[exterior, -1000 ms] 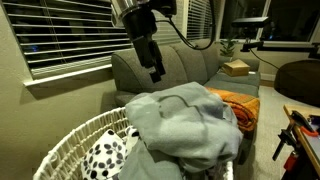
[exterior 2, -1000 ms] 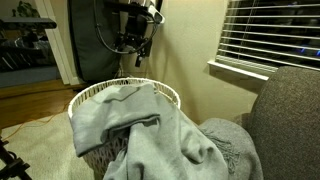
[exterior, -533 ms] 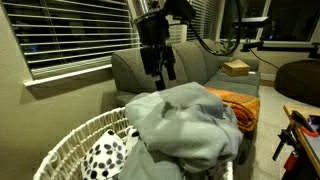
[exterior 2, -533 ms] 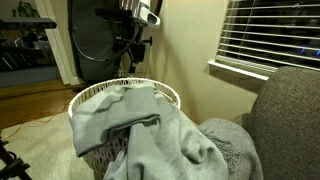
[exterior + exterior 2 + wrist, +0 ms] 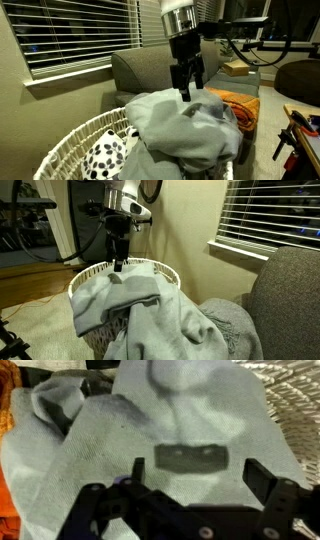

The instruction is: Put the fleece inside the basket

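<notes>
The light grey fleece (image 5: 188, 128) lies heaped over the rim of the white woven basket (image 5: 70, 140), partly in it and partly hanging outside toward the sofa. It also shows in the other exterior view (image 5: 150, 310), draped over the basket (image 5: 172, 275). My gripper (image 5: 186, 92) hangs just above the top of the fleece, also seen over the basket (image 5: 117, 262). In the wrist view the open, empty fingers (image 5: 196, 472) frame the wrinkled fleece (image 5: 160, 420) below.
A white black-spotted cloth (image 5: 105, 155) lies inside the basket. An orange blanket (image 5: 240, 103) lies on the grey sofa (image 5: 170, 65) behind. A cardboard box (image 5: 237, 68) sits on the sofa. Window blinds (image 5: 70, 35) are on the wall.
My gripper has moved across from beside the wall and down, to just over the top of the fleece. The fleece has not moved.
</notes>
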